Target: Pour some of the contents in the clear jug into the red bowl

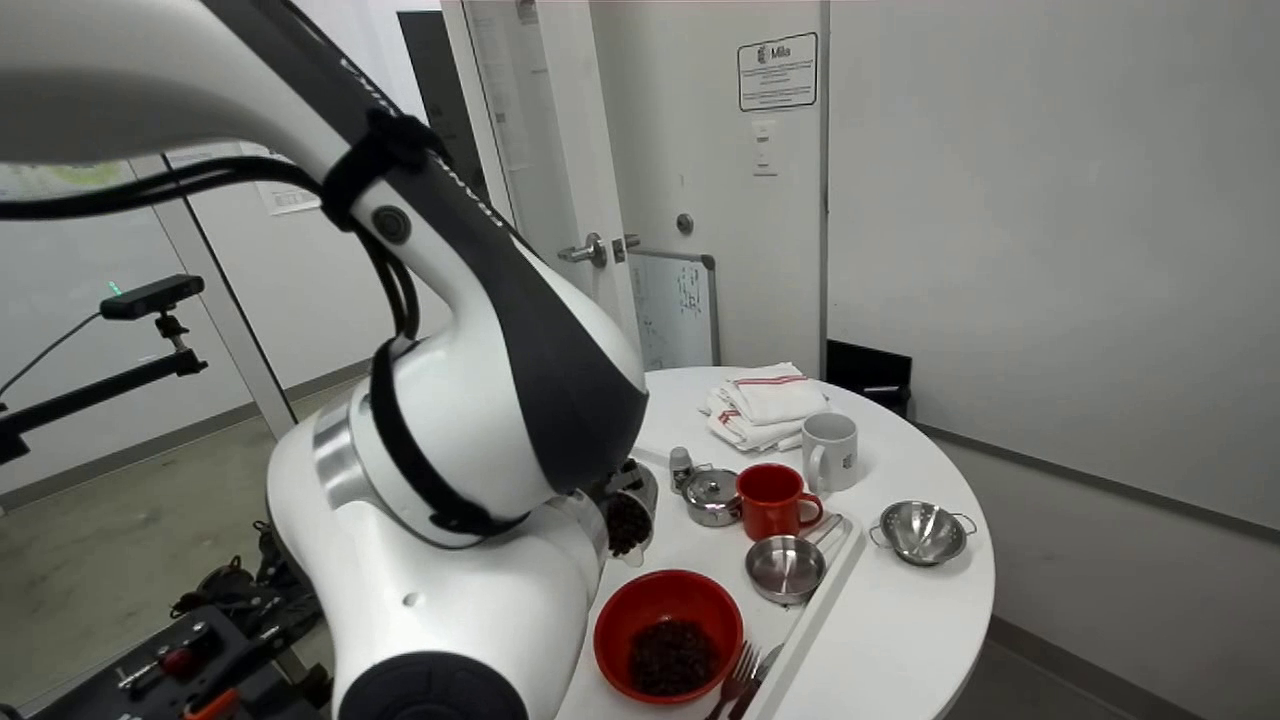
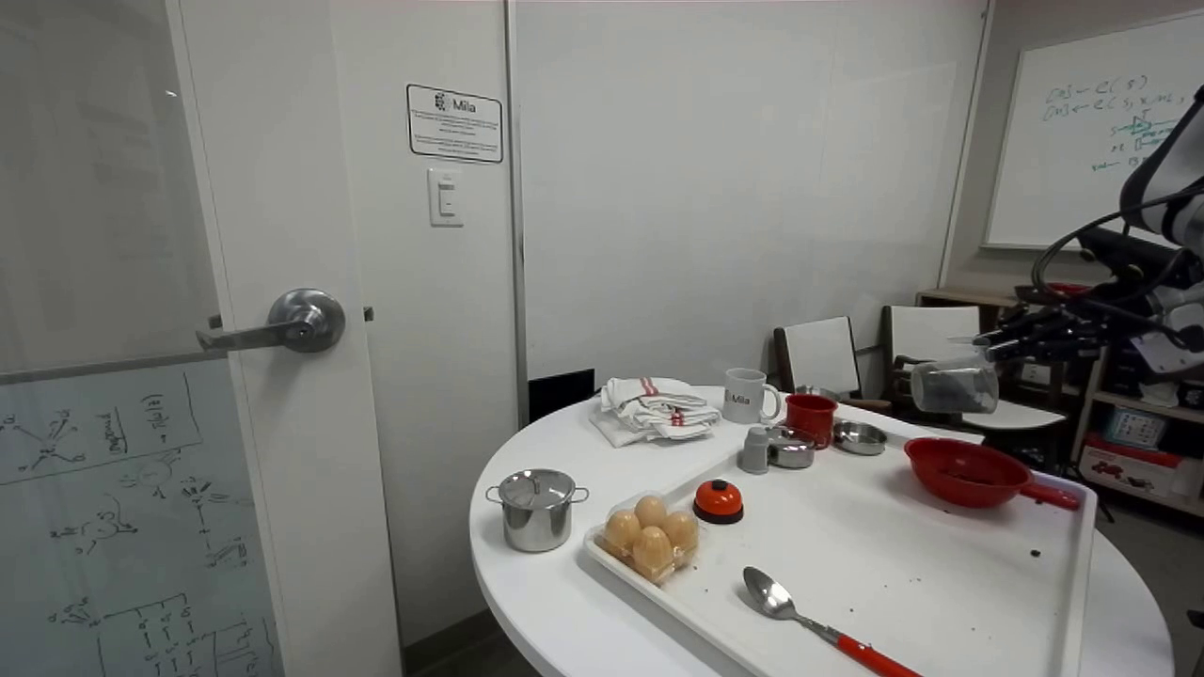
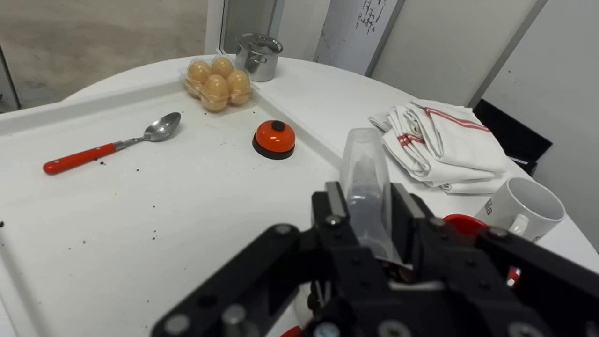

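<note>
- A red bowl (image 1: 660, 594), dark contents (image 1: 672, 657) inside, sits on a white tray (image 2: 847, 541).
- Higher than the bowl, the tool (image 3: 368, 201) is clamped on a clear jug (image 2: 955, 387), tilted with dark contents.
- A fork (image 1: 741, 674) lies just beside the bowl.

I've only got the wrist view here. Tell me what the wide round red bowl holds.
Observer: In an exterior view, the wide round red bowl holds a heap of small dark reddish-brown pieces.
Operator: Now say whether what I'm holding touches that bowl.
Observer: It doesn't. In an exterior view, the clear see-through jug is up in the air, with a gap between it and the bowl.
Operator: Name one thing lying close beside the bowl.
Observer: In an exterior view, a long metal-tined fork lies right by its rim; whether the two touch, I can't tell.
</note>
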`<state>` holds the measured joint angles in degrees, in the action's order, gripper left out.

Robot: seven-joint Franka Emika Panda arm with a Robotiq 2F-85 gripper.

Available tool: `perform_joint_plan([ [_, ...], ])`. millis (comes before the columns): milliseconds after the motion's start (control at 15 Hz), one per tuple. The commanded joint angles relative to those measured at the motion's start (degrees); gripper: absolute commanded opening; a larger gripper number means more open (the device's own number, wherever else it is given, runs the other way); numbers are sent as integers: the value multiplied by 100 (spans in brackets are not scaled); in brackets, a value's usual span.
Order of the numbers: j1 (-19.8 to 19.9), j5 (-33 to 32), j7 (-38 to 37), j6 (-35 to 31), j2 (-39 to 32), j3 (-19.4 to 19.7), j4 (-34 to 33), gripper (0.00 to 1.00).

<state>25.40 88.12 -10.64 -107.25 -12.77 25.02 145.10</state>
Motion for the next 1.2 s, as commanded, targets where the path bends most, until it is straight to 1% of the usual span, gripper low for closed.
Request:
perform_joint_plan([
  [0,96,62,316,436,-117,80,-27,7],
  [400,139,77,541,601,-183,158,55,7],
  [533,49,76,350,389,-111,144,54,7],
  [800,-406,40,2,-868,271,0,154,7],
  [1000,-808,-158,-351,-1829,515,-273,104,7],
  [1133,-1066,-404,-689,-2399,656,-509,28,7],
])
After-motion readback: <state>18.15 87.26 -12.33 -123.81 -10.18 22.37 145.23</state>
